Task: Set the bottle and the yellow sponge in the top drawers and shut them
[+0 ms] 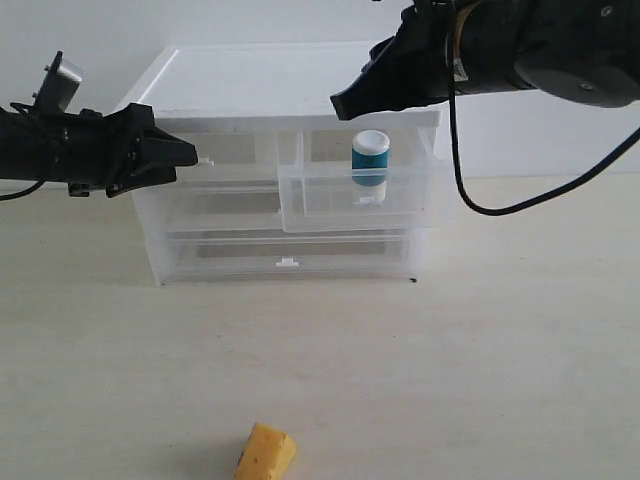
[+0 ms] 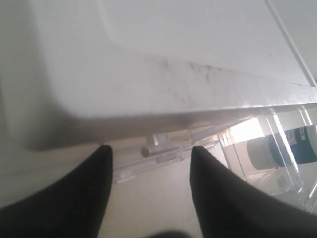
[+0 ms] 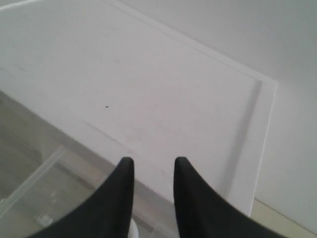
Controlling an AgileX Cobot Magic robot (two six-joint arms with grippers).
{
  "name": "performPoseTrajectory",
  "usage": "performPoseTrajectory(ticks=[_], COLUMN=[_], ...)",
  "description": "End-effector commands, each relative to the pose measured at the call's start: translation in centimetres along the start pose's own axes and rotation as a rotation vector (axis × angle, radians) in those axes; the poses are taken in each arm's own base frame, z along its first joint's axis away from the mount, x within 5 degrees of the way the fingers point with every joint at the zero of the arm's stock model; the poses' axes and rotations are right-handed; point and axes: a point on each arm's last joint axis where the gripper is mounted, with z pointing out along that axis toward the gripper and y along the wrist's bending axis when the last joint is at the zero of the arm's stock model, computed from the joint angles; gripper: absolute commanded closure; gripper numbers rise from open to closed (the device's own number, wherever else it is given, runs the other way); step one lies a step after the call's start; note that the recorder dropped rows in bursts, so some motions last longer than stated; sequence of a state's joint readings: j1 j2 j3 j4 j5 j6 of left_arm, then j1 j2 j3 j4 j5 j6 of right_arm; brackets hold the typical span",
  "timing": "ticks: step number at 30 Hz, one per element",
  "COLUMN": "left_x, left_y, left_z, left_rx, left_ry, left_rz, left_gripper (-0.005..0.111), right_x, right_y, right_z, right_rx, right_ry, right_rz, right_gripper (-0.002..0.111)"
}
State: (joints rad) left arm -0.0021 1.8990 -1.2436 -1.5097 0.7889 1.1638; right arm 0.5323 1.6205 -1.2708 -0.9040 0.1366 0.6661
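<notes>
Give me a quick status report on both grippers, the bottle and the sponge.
Left gripper open at the closed top-left drawer's handle. Right gripper closing, empty, above the cabinet. Bottle upright in open top-right drawer. Yellow sponge on table, unobstructed.

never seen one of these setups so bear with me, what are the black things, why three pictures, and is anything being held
The black things are two robot arms, each ending in a two-fingered gripper. The wide picture comes from a camera standing off the arms. The other two come from cameras on each arm's wrist, looking out past its own fingers.

On the table stands a small plastic cabinet with see-through drawers. The top right drawer is pulled out, with a small white bottle with a blue label standing in it. A yellow sponge lies on the table near the front.

The left gripper is open, at the handle of the top left drawer. The right gripper is closing above the bottle. Neither holds anything.
</notes>
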Motion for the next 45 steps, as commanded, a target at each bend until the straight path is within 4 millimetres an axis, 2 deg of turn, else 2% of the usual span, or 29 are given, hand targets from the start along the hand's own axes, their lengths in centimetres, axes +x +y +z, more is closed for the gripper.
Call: performPoseTrajectory(ticks=[1, 4, 7, 11, 23, 30, 32, 33, 35, 45], left_x=[-0.8, -0.8, -0.8, -0.8, -0.8, -0.8, -0.8, -0.8, -0.8, -0.8], left_y=[0.4, 0.4, 0.4, 0.4, 0.4, 0.4, 0.4, 0.4, 0.4, 0.4], left_z=[-0.2, -0.2, -0.2, -0.2, -0.2, -0.2, -0.2, -0.2, -0.2, -0.2], left_rx=[-0.046, -0.046, -0.046, -0.047, -0.044, -0.044, -0.046, -0.048, -0.048, -0.048], left_ry=[-0.056, -0.056, -0.056, -0.052, -0.05, -0.05, -0.05, -0.051, -0.051, -0.051], left_rz=[-0.007, -0.007, -0.007, -0.003, -0.001, -0.001, -0.001, -0.001, -0.001, -0.001], left_gripper=[0.059, 0.059, 0.059, 0.059, 0.059, 0.059, 0.059, 0.059, 0.059, 0.059], right_x=[0.5, 1.4, 2.1, 2.5, 3.0, 3.3, 2.7, 1.7, 0.5, -0.1], right_y=[0.1, 0.6, 1.2, 1.4, -0.3, -0.5, 0.6, 1.8, 2.9, 2.8], right_z=[0.4, 1.5, 2.6, 3.1, 2.8, 2.6, 2.7, 2.4, 1.8, 1.0], right_rx=[-0.006, -0.022, -0.06, -0.067, 0.09, 0.111, 0.036, -0.038, -0.102, -0.099], right_ry=[0.018, 0.044, 0.042, 0.049, 0.208, 0.244, 0.185, 0.121, 0.047, 0.042], right_rz=[0.041, 0.073, 0.101, 0.109, 0.032, 0.038, 0.12, 0.171, 0.206, 0.226], right_gripper=[0.092, 0.102, 0.106, 0.106, 0.106, 0.106, 0.106, 0.106, 0.106, 0.106])
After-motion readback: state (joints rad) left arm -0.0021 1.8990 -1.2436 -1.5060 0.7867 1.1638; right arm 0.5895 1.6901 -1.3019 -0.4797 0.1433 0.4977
